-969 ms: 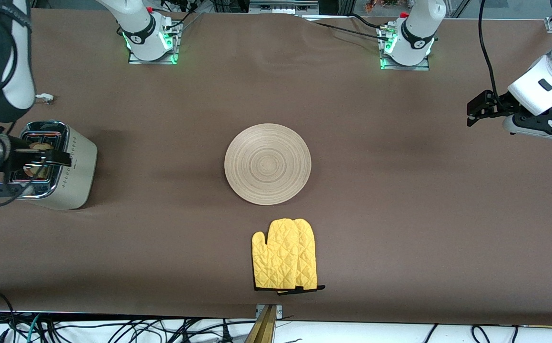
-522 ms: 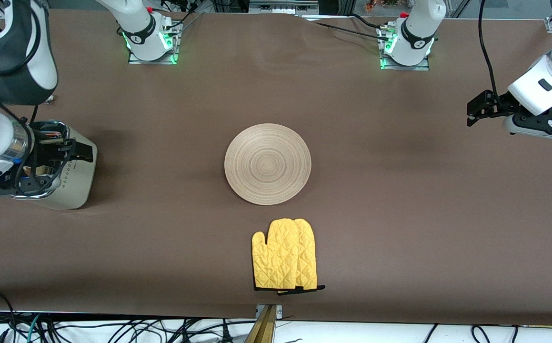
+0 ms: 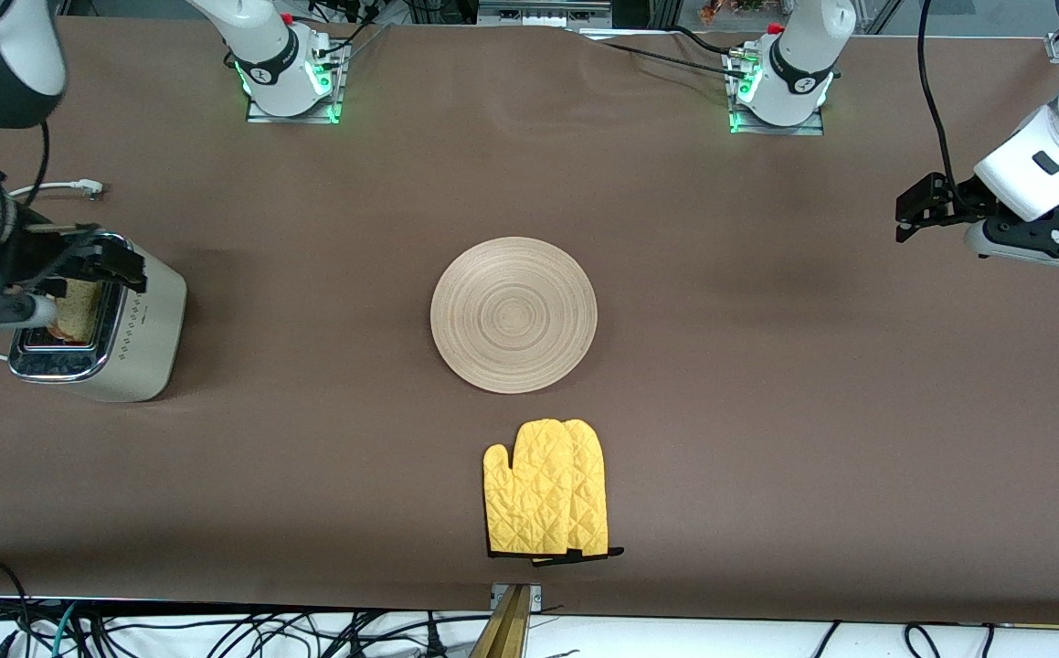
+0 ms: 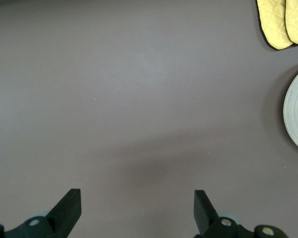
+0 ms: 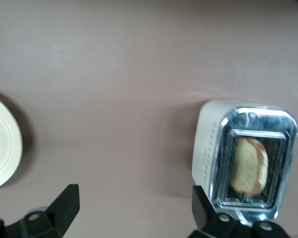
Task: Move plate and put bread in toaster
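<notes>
Your right gripper (image 3: 81, 265) hangs over the toaster (image 3: 141, 334), jaws wide and empty; the bread (image 5: 248, 165) seems slotted. Your left gripper (image 4: 137, 206) waits wide open, empty.

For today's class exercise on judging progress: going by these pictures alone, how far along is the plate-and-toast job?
Done: the bread stands in a slot of the toaster, and the plate lies bare mid-table beside the yellow mitt. In hand: nothing; the right gripper is open above the toaster, the left gripper waits open over bare table. Left: seemingly nothing.
</notes>
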Controlling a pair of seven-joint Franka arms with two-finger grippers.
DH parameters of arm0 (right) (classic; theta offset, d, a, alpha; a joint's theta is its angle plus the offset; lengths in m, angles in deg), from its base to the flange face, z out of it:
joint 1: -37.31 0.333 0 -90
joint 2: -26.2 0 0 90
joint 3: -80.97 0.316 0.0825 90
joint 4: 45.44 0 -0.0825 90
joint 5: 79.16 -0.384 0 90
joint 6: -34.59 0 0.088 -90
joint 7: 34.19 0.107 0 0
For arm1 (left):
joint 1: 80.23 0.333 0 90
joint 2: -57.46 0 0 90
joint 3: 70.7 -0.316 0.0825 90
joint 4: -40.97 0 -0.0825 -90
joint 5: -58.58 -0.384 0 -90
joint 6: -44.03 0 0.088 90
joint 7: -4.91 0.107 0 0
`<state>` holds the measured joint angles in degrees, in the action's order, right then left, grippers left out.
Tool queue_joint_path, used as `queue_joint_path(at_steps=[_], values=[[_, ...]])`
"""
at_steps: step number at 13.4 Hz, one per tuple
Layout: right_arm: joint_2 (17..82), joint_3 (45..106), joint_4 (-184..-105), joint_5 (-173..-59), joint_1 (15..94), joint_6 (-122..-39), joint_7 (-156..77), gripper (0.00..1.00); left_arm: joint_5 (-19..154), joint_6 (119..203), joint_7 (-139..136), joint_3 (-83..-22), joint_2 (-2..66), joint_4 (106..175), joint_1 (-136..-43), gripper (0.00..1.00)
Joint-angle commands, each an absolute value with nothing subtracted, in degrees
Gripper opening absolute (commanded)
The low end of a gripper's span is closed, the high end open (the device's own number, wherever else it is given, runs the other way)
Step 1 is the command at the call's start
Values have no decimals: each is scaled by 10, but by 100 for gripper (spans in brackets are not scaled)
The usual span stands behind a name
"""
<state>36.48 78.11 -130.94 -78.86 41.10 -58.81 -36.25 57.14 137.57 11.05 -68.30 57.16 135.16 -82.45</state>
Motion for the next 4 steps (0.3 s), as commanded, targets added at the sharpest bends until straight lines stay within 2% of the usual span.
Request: queue_joint_path(at_steps=[1,4], values=[[316,803,-1376,-796,382,-610,-360,100,584,1364,111,-685,567,1336,-826,100],[332,808,-1347,-791,385,-601,-360,100,585,1363,111,-685,567,1336,-826,100]])
